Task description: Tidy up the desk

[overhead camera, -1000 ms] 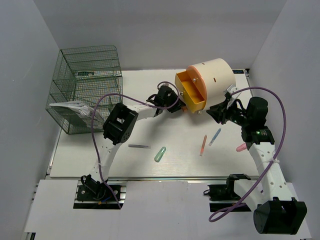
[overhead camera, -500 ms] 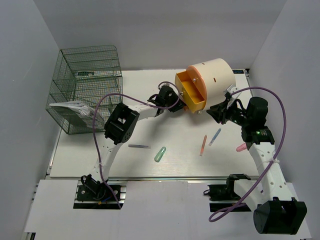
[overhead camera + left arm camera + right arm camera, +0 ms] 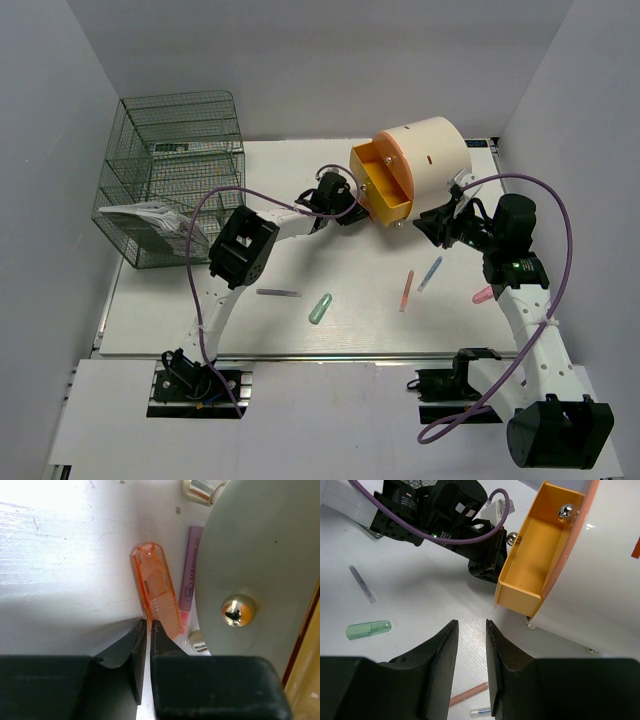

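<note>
The white desk (image 3: 200, 310) carries scattered small items. My left gripper (image 3: 347, 207) reaches under the open orange drawer (image 3: 385, 183) of the cream cylinder (image 3: 430, 150). In the left wrist view the left gripper (image 3: 147, 625) is shut and empty. Its tips touch the near end of a clear orange cap (image 3: 156, 596), which lies beside a pink pen (image 3: 190, 570) under the drawer. My right gripper (image 3: 432, 226) hovers right of the drawer. In the right wrist view the right gripper (image 3: 471, 626) is open and empty above the desk (image 3: 420, 595).
A green wire rack (image 3: 170, 180) stands at the back left. A grey pen (image 3: 278, 292), a green capsule (image 3: 320, 308), an orange pen (image 3: 406, 291), a blue pen (image 3: 430, 273) and a pink piece (image 3: 483, 295) lie on the near half of the desk.
My left arm's elbow has shifted very slightly to the right. Nothing else has visibly moved.
</note>
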Robot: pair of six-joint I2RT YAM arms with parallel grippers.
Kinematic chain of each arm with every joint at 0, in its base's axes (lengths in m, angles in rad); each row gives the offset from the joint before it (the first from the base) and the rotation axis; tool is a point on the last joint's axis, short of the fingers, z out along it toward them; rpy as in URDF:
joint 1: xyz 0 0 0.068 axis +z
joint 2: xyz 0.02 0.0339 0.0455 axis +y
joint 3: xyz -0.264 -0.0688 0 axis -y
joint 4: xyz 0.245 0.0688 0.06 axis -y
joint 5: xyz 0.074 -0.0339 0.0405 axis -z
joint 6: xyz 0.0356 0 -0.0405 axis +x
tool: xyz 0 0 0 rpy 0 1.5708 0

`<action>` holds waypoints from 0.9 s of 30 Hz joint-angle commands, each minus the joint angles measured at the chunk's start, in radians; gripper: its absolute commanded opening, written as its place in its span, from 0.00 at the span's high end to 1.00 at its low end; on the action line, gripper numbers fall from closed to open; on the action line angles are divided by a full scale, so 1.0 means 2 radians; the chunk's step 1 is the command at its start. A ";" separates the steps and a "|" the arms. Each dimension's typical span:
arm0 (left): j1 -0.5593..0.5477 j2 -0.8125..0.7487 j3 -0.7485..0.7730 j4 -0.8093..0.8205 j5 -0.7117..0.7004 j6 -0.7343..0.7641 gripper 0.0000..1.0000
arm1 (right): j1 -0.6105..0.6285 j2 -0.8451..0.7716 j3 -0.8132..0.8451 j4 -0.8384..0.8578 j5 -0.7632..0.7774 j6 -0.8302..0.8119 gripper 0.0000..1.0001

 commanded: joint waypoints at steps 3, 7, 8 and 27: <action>-0.004 -0.001 0.002 -0.007 -0.005 0.003 0.83 | -0.002 -0.008 -0.002 0.008 0.003 -0.007 0.66; -0.004 -0.011 -0.009 0.002 -0.006 0.003 0.86 | 0.000 -0.008 -0.003 0.008 0.002 -0.007 0.66; -0.004 -0.013 -0.018 0.006 -0.007 0.003 0.86 | 0.001 -0.009 -0.003 0.008 0.002 -0.007 0.66; 0.013 -0.105 -0.176 0.201 -0.012 -0.056 0.81 | 0.000 -0.007 -0.003 0.008 0.000 -0.007 0.66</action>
